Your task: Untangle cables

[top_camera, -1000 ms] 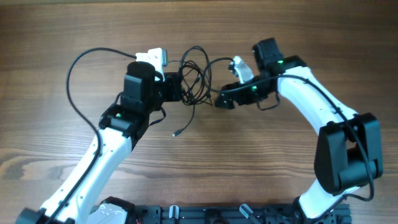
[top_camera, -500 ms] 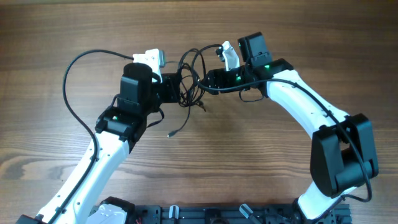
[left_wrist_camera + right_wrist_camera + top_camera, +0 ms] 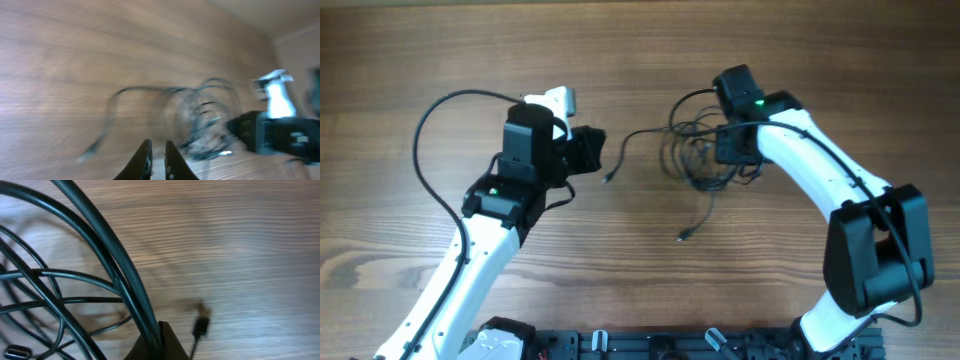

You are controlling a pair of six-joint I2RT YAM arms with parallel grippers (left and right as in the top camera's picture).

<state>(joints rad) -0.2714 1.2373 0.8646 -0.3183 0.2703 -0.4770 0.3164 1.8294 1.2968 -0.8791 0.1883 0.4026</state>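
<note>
The cables (image 3: 692,155) lie as a tangle of thin dark loops on the wooden table, right of centre. One loose end (image 3: 610,177) trails left and a plug end (image 3: 682,237) lies nearer the front. My right gripper (image 3: 728,150) sits over the tangle's right side. In the right wrist view it (image 3: 159,331) is shut on two strands of the cables (image 3: 115,265), with a small plug (image 3: 200,325) blurred beside it. My left gripper (image 3: 590,150) stands apart, left of the loose end. In the left wrist view it (image 3: 157,144) is shut with nothing between its fingers, and the cables (image 3: 200,115) are ahead.
The left arm's thick black cable (image 3: 420,150) arcs over the table at the left. A black rail (image 3: 670,345) runs along the table's front edge. The right arm's white links (image 3: 820,170) stretch across the right side.
My right gripper shut on the cables and pulled the tangle to the right. The cables came out of my left gripper, which drew back a little to the left.
</note>
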